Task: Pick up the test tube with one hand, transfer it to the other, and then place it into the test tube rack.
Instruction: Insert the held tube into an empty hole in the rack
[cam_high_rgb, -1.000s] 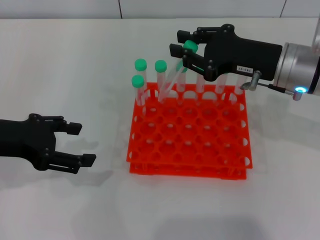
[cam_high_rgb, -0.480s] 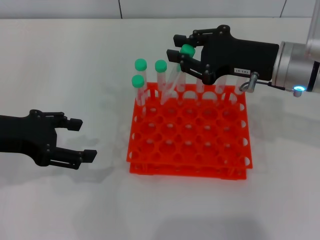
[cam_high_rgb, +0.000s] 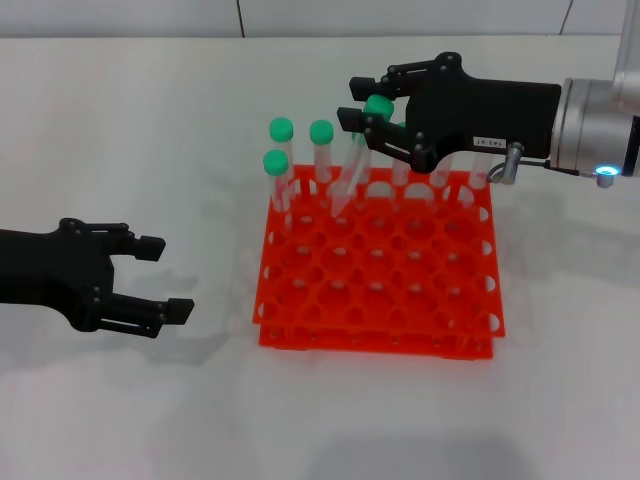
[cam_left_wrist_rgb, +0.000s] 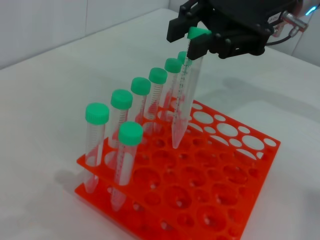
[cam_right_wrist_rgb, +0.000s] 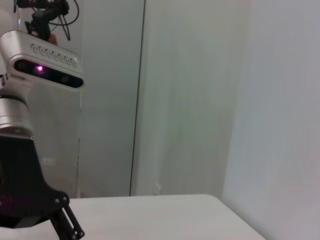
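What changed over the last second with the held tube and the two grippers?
The right gripper, shut on the test tube, shifted slightly; the tube now hangs steeper, tip lower over the test tube rack, near its back rows. The left gripper barely moved, open. The racked tubes and rack stayed put.

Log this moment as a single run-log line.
phase: placing | right gripper: shut on test tube, tilted, tip at test tube rack hole | left gripper: open, apart above table | tube not yet seated
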